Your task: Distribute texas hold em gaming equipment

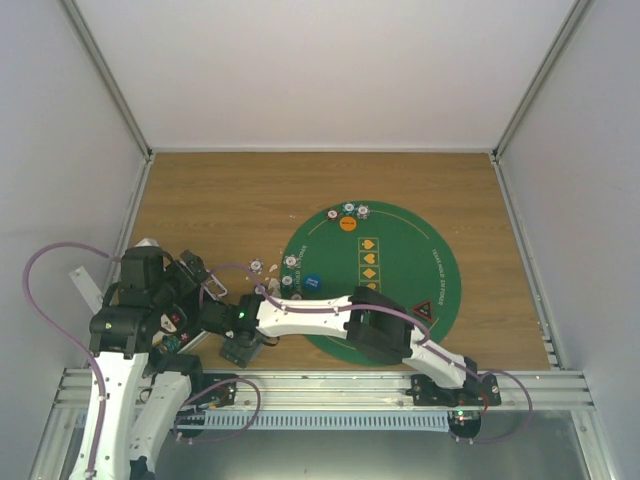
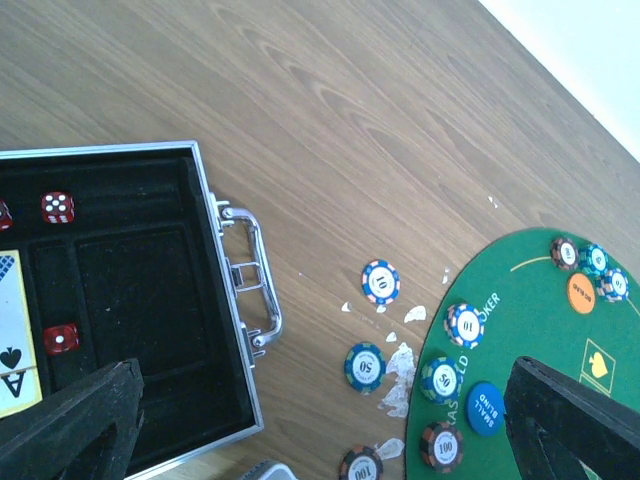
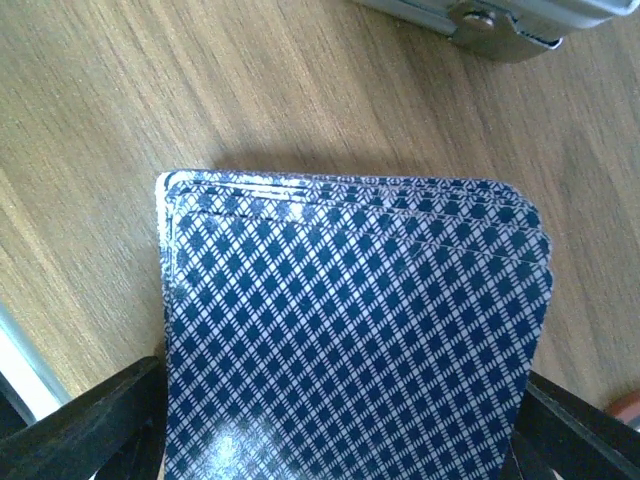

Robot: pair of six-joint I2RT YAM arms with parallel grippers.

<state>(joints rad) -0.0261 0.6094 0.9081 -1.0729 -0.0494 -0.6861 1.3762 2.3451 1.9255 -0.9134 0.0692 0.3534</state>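
My right gripper (image 3: 340, 430) is closing on a deck of playing cards (image 3: 350, 340) with blue-and-white lattice backs, just above the wood; in the top view it (image 1: 238, 348) sits left of the green mat (image 1: 400, 240). My left gripper (image 2: 320, 420) is open and empty, hovering over the open case (image 2: 203, 250). Striped-edge chips lie on the wood (image 2: 380, 282) (image 2: 364, 367) and on the mat's edge (image 2: 465, 325). A blue disc (image 2: 484, 408), an orange disc (image 2: 581, 292) and a red-black triangle marker (image 1: 424, 311) lie on the mat.
The black case holds red dice (image 2: 57, 207) and a face-up ace of spades (image 2: 15, 340); its metal handle (image 2: 255, 290) sticks out toward the chips. Three chips (image 1: 348, 210) sit at the mat's far edge. White scuffs (image 2: 400, 375) mark the wood. Enclosure walls surround the table.
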